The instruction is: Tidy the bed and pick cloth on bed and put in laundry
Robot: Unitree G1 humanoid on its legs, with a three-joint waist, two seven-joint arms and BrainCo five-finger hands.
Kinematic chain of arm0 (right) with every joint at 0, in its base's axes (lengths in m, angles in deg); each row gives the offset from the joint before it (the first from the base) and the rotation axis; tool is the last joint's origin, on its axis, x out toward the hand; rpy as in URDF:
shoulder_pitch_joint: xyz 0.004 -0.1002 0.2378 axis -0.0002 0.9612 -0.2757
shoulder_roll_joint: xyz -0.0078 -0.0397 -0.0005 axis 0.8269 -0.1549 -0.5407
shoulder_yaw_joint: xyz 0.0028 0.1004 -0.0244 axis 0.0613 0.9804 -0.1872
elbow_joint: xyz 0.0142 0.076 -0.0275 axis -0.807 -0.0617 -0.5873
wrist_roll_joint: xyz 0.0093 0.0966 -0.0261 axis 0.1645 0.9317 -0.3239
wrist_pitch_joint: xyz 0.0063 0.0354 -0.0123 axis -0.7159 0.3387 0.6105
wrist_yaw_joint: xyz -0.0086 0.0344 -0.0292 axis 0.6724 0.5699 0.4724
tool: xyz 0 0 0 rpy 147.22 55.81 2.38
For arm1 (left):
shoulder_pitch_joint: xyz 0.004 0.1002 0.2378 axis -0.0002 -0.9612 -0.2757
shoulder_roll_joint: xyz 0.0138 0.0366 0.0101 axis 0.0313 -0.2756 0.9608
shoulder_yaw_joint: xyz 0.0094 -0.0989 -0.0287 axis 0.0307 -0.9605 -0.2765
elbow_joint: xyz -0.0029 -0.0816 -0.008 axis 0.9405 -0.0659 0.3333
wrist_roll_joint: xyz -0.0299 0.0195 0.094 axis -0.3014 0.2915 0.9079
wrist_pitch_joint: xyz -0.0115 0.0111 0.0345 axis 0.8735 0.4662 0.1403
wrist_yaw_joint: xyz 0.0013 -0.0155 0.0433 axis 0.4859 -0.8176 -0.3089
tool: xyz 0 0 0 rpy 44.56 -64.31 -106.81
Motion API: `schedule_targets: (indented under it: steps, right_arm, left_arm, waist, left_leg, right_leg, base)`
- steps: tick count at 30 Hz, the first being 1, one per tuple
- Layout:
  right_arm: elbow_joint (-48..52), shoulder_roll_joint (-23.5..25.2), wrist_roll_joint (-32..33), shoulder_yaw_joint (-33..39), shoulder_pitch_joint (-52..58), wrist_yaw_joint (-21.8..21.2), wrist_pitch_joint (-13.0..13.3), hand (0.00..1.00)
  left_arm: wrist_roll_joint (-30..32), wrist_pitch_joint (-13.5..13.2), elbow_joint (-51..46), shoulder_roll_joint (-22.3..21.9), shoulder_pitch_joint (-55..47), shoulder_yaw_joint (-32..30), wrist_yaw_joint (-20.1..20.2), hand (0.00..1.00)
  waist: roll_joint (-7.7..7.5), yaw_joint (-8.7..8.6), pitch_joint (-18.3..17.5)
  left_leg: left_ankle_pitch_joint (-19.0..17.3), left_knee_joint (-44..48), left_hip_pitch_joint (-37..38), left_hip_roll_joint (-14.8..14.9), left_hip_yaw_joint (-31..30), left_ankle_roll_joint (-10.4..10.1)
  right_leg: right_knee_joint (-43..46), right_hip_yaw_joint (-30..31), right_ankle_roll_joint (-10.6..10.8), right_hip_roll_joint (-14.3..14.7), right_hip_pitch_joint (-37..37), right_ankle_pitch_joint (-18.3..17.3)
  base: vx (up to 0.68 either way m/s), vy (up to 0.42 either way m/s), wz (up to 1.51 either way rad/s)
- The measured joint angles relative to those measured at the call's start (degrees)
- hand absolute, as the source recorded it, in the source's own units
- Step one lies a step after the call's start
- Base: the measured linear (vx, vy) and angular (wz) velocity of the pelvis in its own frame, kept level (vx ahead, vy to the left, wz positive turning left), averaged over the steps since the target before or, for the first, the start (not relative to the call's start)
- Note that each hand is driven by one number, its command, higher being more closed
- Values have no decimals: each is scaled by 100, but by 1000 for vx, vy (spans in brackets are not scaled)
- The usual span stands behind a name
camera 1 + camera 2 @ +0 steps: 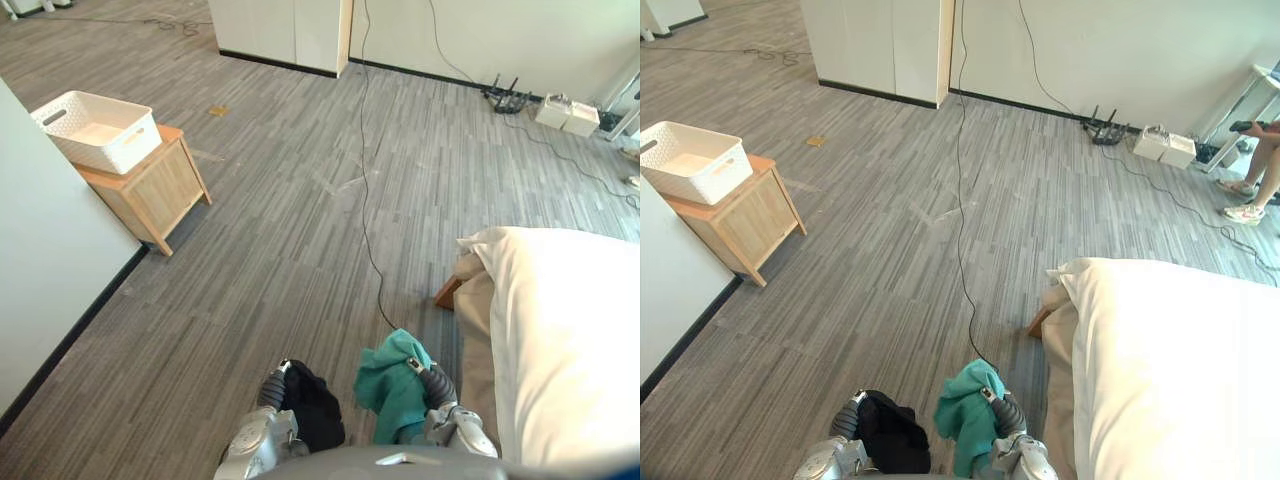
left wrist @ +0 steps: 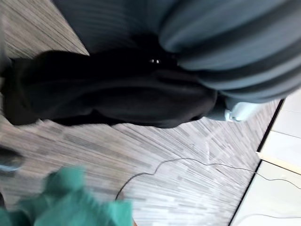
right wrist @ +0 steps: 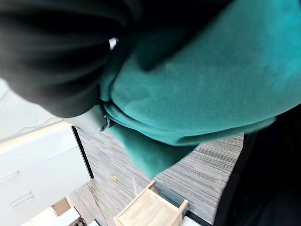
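Note:
My left hand (image 1: 275, 388) hangs low at the bottom of the eye views, shut on a bunched black cloth (image 1: 315, 405) that dangles above the floor; the left wrist view has the black cloth (image 2: 117, 94) close under the hand. Beside it my right hand (image 1: 437, 385) is shut on a teal cloth (image 1: 392, 385), whose folds (image 3: 197, 84) bulge from the grip in the right wrist view. A white laundry basket (image 1: 98, 130) stands on a small wooden table (image 1: 160, 185) far off at the left. The bed (image 1: 570, 340) with its white duvet lies at the right.
A white wall (image 1: 40, 260) runs along the left, just in front of the wooden table. White cabinets (image 1: 280, 30) and a router with boxes (image 1: 510, 100) line the far wall. A person's legs and shoes (image 1: 1255, 190) show at the far right. Grey plank floor (image 1: 280, 230) stretches between me and the basket.

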Motion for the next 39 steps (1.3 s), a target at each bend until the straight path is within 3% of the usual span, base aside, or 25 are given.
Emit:
schedule_targets:
  steps: [2, 3, 4, 6, 7, 10, 11, 13, 14, 16, 19, 20, 21, 22, 23, 24, 26, 29, 31, 32, 33, 34, 35, 36, 39]
  right_arm:
    - [18, 10, 0, -32, 74, 7, 2, 100]
    - [66, -23, 3, -30, 115, 41, 0, 100]
    - [93, -53, 5, -24, 115, 54, 0, 100]
    - [252, -135, 32, 20, 72, 106, 1, 100]
    - [272, -140, 96, 36, 45, 107, 1, 100]
    - [436, -144, 221, 45, -92, 94, -3, 100]
    - [488, -149, 226, 99, -167, 83, -9, 100]
    - [632, -269, 233, 224, -225, -26, -15, 100]
    - [688, -344, 239, 253, -219, -91, -19, 100]
    - [716, -504, 250, 403, -237, -125, -78, 100]
    - [810, -552, 342, 500, -234, -269, -87, 100]
    - [834, -540, 337, 497, -202, -350, -87, 100]
    - [929, -536, 335, 505, -104, -389, -80, 100]
    - [994, -538, 331, 500, -6, -418, -69, 100]
    - [938, -443, 327, 494, 59, -424, -67, 100]
    - [1120, -371, 327, 427, 102, -465, -7, 100]
    - [1214, -311, 324, 370, 116, -492, 56, 100]
    - [1291, -324, 324, 368, -4, -461, 55, 100]
    - [1310, -402, 324, 377, -9, -460, 42, 100]
    - [1345, -381, 325, 382, -4, -444, 9, 100]
    - [1386, -372, 327, 409, 56, -428, 0, 100]
    - [1368, -358, 327, 408, 45, -403, -10, 100]
    - [1318, -326, 328, 408, 56, -349, -5, 100]
    - [1258, -237, 327, 372, 87, -335, -3, 100]
    - [1232, -154, 328, 342, 269, -274, 90, 100]
  left_arm:
    - [-2, -117, -23, 64, -85, -2, 133, 100]
    - [-1, -133, -46, 65, -129, 0, 185, 100]
    - [-1, -134, -77, 47, -149, -1, 191, 100]
    - [-6, -225, -435, -71, -313, 15, 213, 100]
    - [-9, -243, -495, -71, -307, 14, 216, 100]
    - [-90, -363, -709, -147, -340, -3, 202, 100]
    - [-92, -373, -763, -185, -336, -61, 197, 100]
    - [-101, -377, -945, -329, -398, -182, 202, 100]
    - [-104, -378, -1011, -418, -417, -231, 205, 100]
    - [-106, -373, -1070, -445, -428, -266, 261, 100]
    - [-108, -386, -1235, -461, -420, -334, 306, 100]
    - [-122, -397, -1232, -481, -395, -314, 293, 100]
    - [-186, -425, -1237, -496, -374, -212, 266, 100]
    - [-257, -475, -1238, -505, -394, -126, 232, 100]
    - [-341, -497, -1169, -512, -408, -110, 163, 100]
    - [-434, -497, -1104, -488, -261, -109, 126, 100]
    - [-527, -519, -1116, -363, -71, -109, 122, 100]
    - [-549, -520, -1213, -278, -12, 23, 171, 100]
    - [-545, -518, -1373, -346, -106, 79, 178, 100]
    - [-528, -508, -1399, -396, -183, 158, 178, 100]
    - [-466, -500, -1412, -373, -248, 276, 178, 100]
    - [-439, -492, -1424, -359, -293, 286, 176, 100]
    - [-422, -470, -1430, -357, -350, 337, 151, 100]
    - [-420, -456, -1453, -266, -388, 398, 91, 100]
    - [-419, -424, -1534, -239, -382, 409, -34, 100]
  waist:
    - [-154, 6, -57]
    - [-256, -8, -84]
    - [-228, -9, -68]
    - [51, 21, -179]
    - [66, 17, -184]
    - [239, 66, -199]
    - [290, 91, -149]
    - [400, 165, -53]
    - [416, 221, 46]
    - [466, 305, 69]
    - [452, 352, 89]
    - [434, 344, 99]
    - [504, 321, 99]
    - [607, 339, 109]
    - [539, 367, 108]
    - [445, 267, 141]
    - [321, 326, 222]
    - [319, 381, 219]
    - [358, 429, 158]
    - [361, 448, 89]
    - [317, 454, 47]
    - [262, 469, 42]
    - [183, 442, 35]
    - [108, 436, 36]
    - [86, 314, 26]
  left_leg:
    - [-52, -1, 98, -145, -1, -91]
    - [-92, -1, 234, -189, -21, -189]
    - [-108, 0, 292, -157, -26, -217]
    - [-275, 148, 265, 175, -9, -456]
    - [-356, 318, 195, 249, -17, -528]
    - [-1151, 1929, -345, 882, -20, -777]
    - [-1315, 2859, -689, 1114, -30, -781]
    - [-1031, 4858, -1431, 1637, -68, -622]
    - [-1052, 5564, -1683, 1731, -124, -655]
    - [-1338, 5894, -1878, 1503, -149, -681]
    - [-1538, 4468, -2038, 697, 163, -652]
    - [-1309, 3470, -2040, 361, 304, -570]
    - [-534, 2058, -1961, 68, 396, -507]
    - [258, 1322, -1882, -2, 406, -422]
    - [551, 1076, -1688, -173, 467, 327]
    - [424, 1192, -1808, -305, 380, 297]
    - [144, 1501, -1943, -422, 407, 305]
    - [-313, 1622, -1735, -483, 776, 427]
    - [-517, 1490, -1551, -547, 785, 450]
    - [-519, 1301, -1403, -607, 784, 454]
    - [-606, 1236, -1234, -714, 741, 544]
    - [-670, 1196, -1135, -784, 744, 543]
    - [-721, 1090, -923, -890, 698, 581]
    - [-744, 1055, -751, -928, 545, 588]
    - [-852, 1008, -421, -873, 175, 503]
  right_leg:
    - [-108, 8, -23, -148, -5, 52]
    - [92, 42, -38, -224, 9, 341]
    - [160, 40, -72, -204, 2, 314]
    - [188, 41, -221, 87, 37, 89]
    - [174, 33, -259, 145, 49, 55]
    - [-33, 21, -468, 693, 249, -138]
    - [-75, 31, -544, 837, 364, -205]
    - [-283, 188, -658, 1098, 769, -283]
    - [-344, 280, -766, 1152, 983, -311]
    - [-377, 513, -818, 1044, 1242, -447]
    - [-437, 711, -665, 714, 1520, -568]
    - [-401, 724, -526, 572, 1548, -634]
    - [-396, 720, -389, 538, 1615, -718]
    - [-393, 745, -284, 598, 1679, -797]
    - [-392, 803, -150, 527, 1785, -919]
    - [-411, 744, -146, 464, 1782, -875]
    - [-472, 746, -54, 346, 1853, -779]
    - [-346, 712, 192, 213, 2094, -622]
    - [457, 751, 192, 114, 1842, -622]
    - [1315, 795, 219, -33, 1453, -608]
    - [2516, 796, 528, -283, 930, -434]
    - [3109, 795, 807, -464, 636, -201]
    - [4076, 794, 815, -710, 197, 135]
    - [4755, 683, 638, -792, -176, -169]
    - [4682, 303, 432, -627, -542, -870]
  base:
    - [151, -175, 14]
    - [163, -196, 19]
    - [180, -205, 6]
    - [196, -165, -6]
    - [246, -197, -2]
    - [228, -233, -18]
    - [193, -196, -24]
    - [206, -152, -45]
    - [324, -55, -63]
    - [362, 45, -56]
    - [389, 149, -44]
    - [485, 227, -13]
    - [420, 207, -10]
    - [422, 217, -8]
    - [383, 192, 31]
    - [348, 179, 44]
    - [268, 145, 40]
    - [200, 114, 15]
    - [155, 108, 3]
    - [210, 120, 13]
    - [241, 126, 7]
    - [287, 127, 6]
    - [284, 116, 11]
    - [284, 105, 27]
    - [295, 47, 60]
